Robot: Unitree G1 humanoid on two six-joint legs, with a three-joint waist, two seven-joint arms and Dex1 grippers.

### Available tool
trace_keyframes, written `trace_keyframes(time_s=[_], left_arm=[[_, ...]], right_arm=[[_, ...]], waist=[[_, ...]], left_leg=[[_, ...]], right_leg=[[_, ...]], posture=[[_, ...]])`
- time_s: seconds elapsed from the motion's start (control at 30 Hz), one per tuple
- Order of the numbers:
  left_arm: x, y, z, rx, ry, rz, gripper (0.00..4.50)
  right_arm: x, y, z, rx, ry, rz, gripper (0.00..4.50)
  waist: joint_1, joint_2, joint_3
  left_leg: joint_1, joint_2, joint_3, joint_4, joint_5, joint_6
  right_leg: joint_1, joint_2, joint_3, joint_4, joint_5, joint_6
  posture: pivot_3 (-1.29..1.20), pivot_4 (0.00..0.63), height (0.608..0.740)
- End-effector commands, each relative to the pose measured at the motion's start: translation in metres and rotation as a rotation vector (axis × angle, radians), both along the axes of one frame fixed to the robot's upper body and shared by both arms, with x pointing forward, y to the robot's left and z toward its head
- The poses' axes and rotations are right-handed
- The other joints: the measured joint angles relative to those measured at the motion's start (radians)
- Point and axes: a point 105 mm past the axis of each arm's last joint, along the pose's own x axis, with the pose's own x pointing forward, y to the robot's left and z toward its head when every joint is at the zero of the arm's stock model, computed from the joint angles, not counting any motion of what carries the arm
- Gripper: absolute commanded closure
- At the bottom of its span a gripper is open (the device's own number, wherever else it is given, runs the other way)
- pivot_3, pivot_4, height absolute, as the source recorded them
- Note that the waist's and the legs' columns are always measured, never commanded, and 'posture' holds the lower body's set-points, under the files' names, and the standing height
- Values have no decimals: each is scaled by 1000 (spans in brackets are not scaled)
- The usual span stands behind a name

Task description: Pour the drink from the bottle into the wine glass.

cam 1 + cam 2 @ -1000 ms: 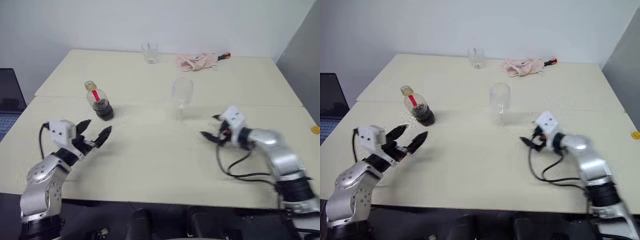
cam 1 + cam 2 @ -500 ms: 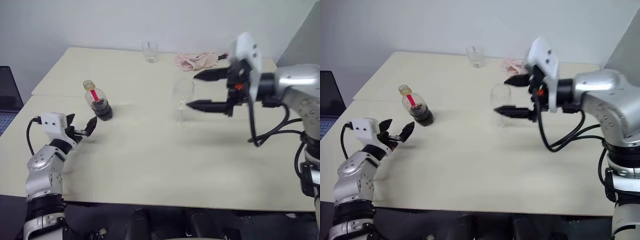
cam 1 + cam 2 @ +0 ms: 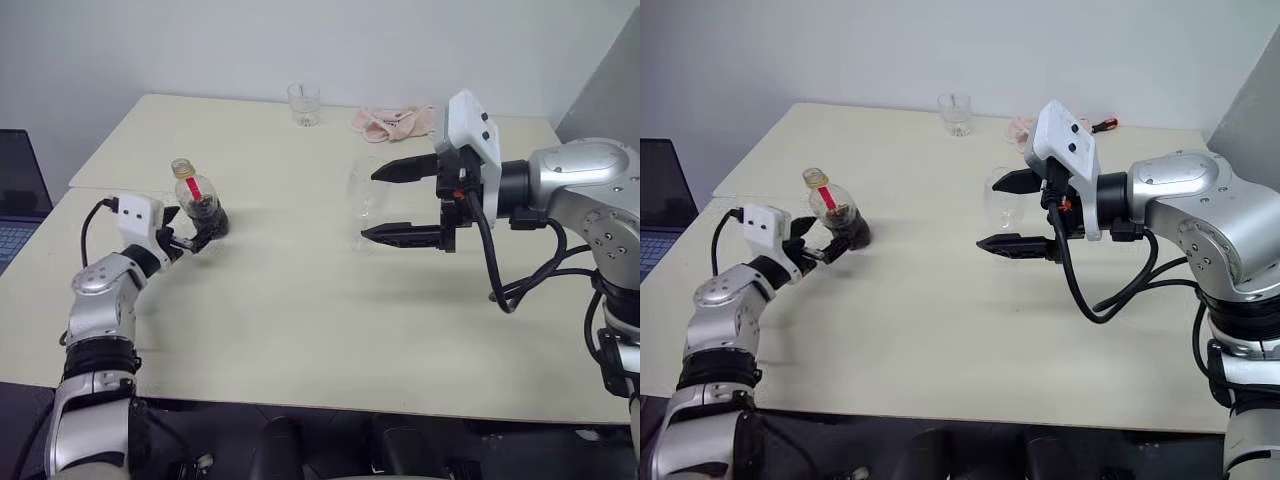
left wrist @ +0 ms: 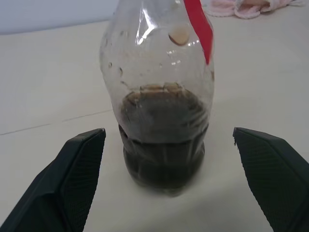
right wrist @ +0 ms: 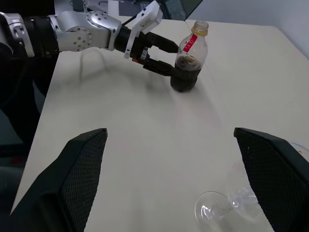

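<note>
From the head views we see a pale cream tabletop [image 3: 300, 320]. At about nine o'clock of its middle stands the small squat clear plastic bottle [image 3: 199, 205] with an open mouth, a yellow ring and a red strip on its neck, upright, its lower part filled with the dark brown cola-like drink [image 3: 206, 217]. The left gripper [image 3: 192, 234] sits at the bottle's base, at its seven o'clock, black fingers spread, one on either side of it; we cannot tell whether they touch it. At about one o'clock of the table's middle stands the clear stemmed wine glass [image 3: 366, 195], upright. The right gripper [image 3: 380, 205] hangs above the table just at the glass's three o'clock, pointing toward it, its two black fingers wide apart, one high and one low, holding nothing. At twelve o'clock, near the far edge, stand a short clear tumbler [image 3: 303, 103] and, to its three o'clock, a crumpled pink cloth [image 3: 393, 121].

In the left wrist view we see the bottle close ahead between the two parted fingers [image 4: 72, 179], with a clear gap on each side.

In the right wrist view we see the right fingers [image 5: 79, 174] spread wide, the wine glass's foot and stem between them, and beyond it the bottle with the left gripper's open fingers at its base.
</note>
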Motion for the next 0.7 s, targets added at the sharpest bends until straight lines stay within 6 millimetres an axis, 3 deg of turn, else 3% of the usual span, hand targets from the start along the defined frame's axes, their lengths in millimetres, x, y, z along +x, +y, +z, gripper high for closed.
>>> trace_keyframes(time_s=[0.03,0.3,0.57,0.7], left_arm=[[9,-1,15,30,-20,-15,0],[25,4,13,64,-14,43,0],[46,-33,9,112,-68,12,0],[52,-38,10,87,-81,51,825]], right_arm=[[-2,-1,10,2,-70,-17,18],[-1,-3,11,1,-82,-41,18],[2,-7,12,-15,-98,-73,18],[-2,-9,21,-5,-120,-95,0]], waist=[[0,0,0],[0,0,0],[3,0,0],[3,0,0]], left_leg=[[0,0,0,0,0,0],[0,-1,0,0,0,0],[-1,-2,0,1,0,0],[-1,-1,0,0,0,0]], right_leg=[[0,1,0,0,0,0],[0,1,0,0,0,0],[1,1,-1,0,0,0],[0,1,-1,0,0,0]], posture=[[0,150,740],[0,150,740],[0,150,740],[0,150,740]])
